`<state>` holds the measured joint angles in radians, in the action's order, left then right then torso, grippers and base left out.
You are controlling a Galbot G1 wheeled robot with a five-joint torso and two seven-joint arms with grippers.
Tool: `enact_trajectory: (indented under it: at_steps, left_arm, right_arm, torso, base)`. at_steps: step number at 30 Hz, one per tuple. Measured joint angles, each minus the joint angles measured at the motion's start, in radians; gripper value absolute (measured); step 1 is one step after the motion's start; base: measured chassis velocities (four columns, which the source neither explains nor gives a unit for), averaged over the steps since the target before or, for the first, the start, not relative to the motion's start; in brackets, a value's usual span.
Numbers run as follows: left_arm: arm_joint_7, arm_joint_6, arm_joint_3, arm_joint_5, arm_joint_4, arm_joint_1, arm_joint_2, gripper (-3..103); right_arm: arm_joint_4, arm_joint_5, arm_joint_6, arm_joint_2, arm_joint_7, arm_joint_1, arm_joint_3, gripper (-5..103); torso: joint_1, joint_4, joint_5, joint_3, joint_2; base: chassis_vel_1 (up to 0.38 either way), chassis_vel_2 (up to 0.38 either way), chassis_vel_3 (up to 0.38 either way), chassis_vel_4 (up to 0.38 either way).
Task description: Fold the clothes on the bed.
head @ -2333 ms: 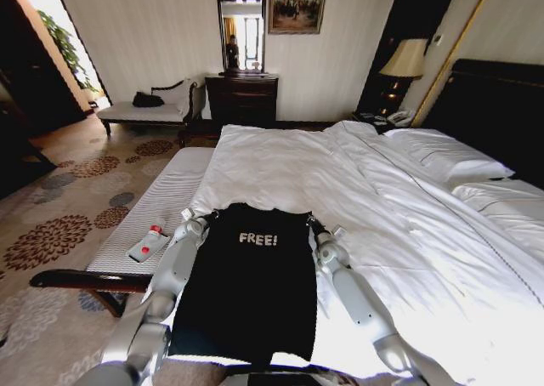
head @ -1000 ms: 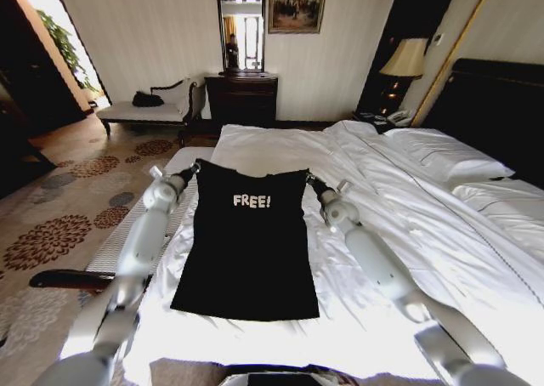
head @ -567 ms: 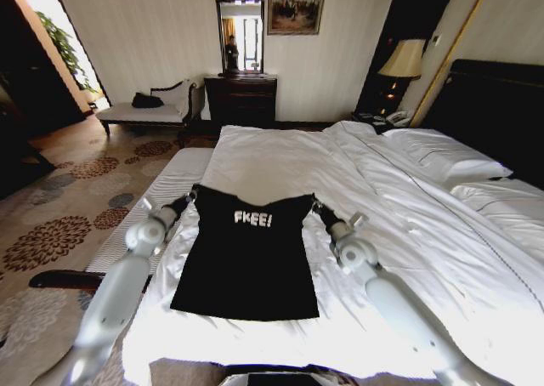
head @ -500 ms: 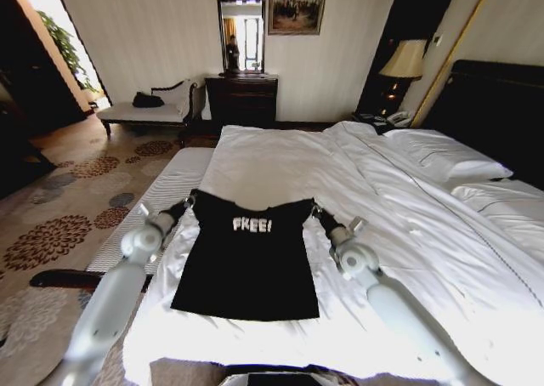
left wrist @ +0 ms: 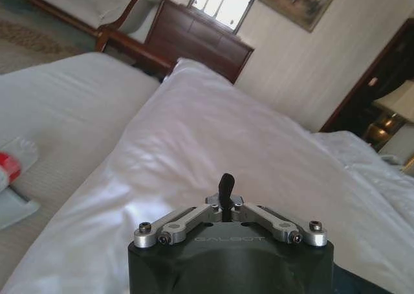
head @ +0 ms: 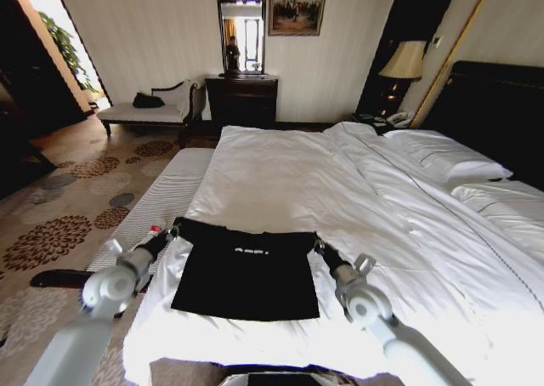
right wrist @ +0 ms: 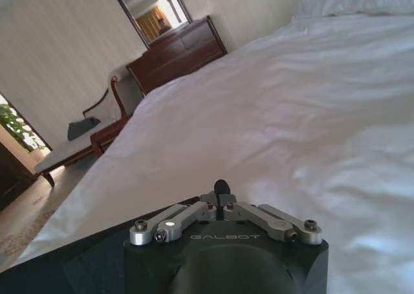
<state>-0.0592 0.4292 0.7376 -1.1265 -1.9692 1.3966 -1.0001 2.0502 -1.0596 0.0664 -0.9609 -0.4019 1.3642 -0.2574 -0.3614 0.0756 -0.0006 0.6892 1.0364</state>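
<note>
Head view: both claws (head: 176,229) pinch the folded T-shirt (head: 246,275).

Bed (head: 280,173): open white sheet beyond the folded T-shirt (head: 246,271), passable; pillows (head: 446,156) and rumpled duvet (head: 399,199) obstruct the right, striped bench (head: 157,207) with bottle (head: 153,230) flanks the left.

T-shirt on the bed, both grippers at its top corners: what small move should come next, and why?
Probably lower the top edge onto the lower half and let go. The T-shirt is doubled toward the hem, its lettering nearly hidden, while the left gripper and right gripper hold the fold's corners just above the bed.
</note>
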Motion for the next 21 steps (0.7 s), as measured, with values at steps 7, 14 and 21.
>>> enact_trajectory:
  at_steps: [7,14,21]
  left_arm:
    - [-0.013,0.041,0.053,0.008,-0.032,0.089,-0.024,1]
    - [-0.020,0.092,0.045,0.090,-0.044,0.151,-0.032,1]
    - [-0.016,0.110,0.040,0.140,-0.022,0.178,-0.032,1]
  right_arm:
    - [0.023,0.024,-0.015,-0.025,-0.007,0.088,-0.013,0]
    - [0.009,0.080,-0.042,-0.042,-0.008,0.169,-0.005,0]
    - [-0.036,0.125,-0.062,-0.065,-0.007,0.194,0.015,0]
  torso:
    - [0.000,-0.0001,-0.0001,0.000,0.000]
    - [0.000,0.0001,-0.0001,0.000,0.000]
    - [0.000,0.0001,0.0000,0.000,0.000]
  base:
    - [0.000,0.000,0.000,0.000]
    - [0.000,0.000,0.000,0.000]
    - [0.000,0.000,0.000,0.000]
